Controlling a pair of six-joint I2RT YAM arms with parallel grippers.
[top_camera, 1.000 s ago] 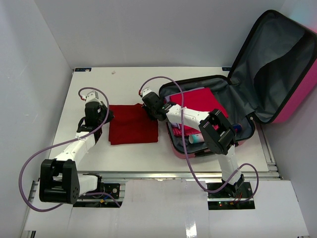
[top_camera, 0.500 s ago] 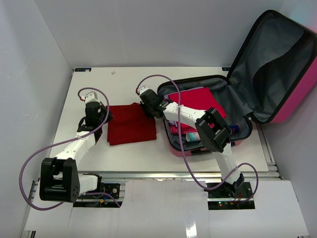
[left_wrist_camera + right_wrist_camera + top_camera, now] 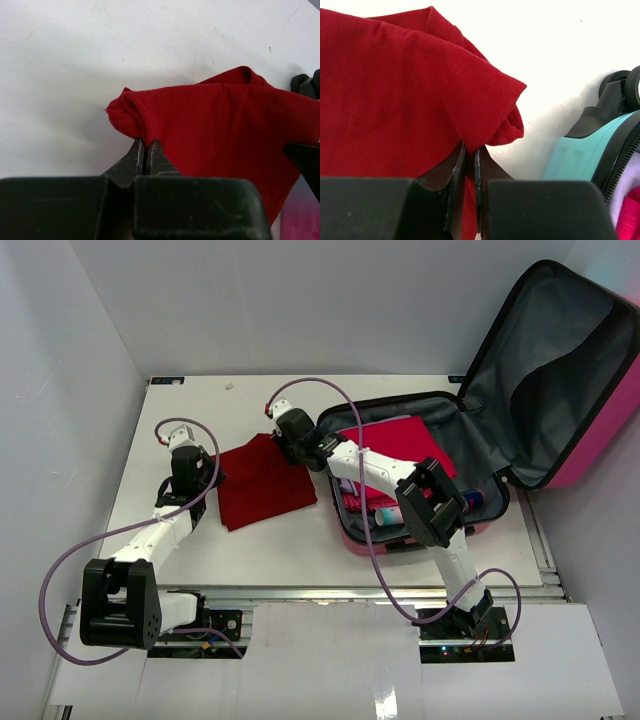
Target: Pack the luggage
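Pinching the red cloth (image 3: 262,480) at opposite ends, left gripper (image 3: 145,150) and right gripper (image 3: 469,155) are both closed, luggage (image 3: 560,360) alongside.

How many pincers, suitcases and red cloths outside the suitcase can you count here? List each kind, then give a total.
Pincers: 2 (left pincer, right pincer)
Suitcase: 1
Red cloth outside the suitcase: 1
Total: 4

Bright, diffuse, from above. Soft shadows on the table (image 3: 230,405); blown out white in the right wrist view. Blurred close by the left gripper (image 3: 144,149).
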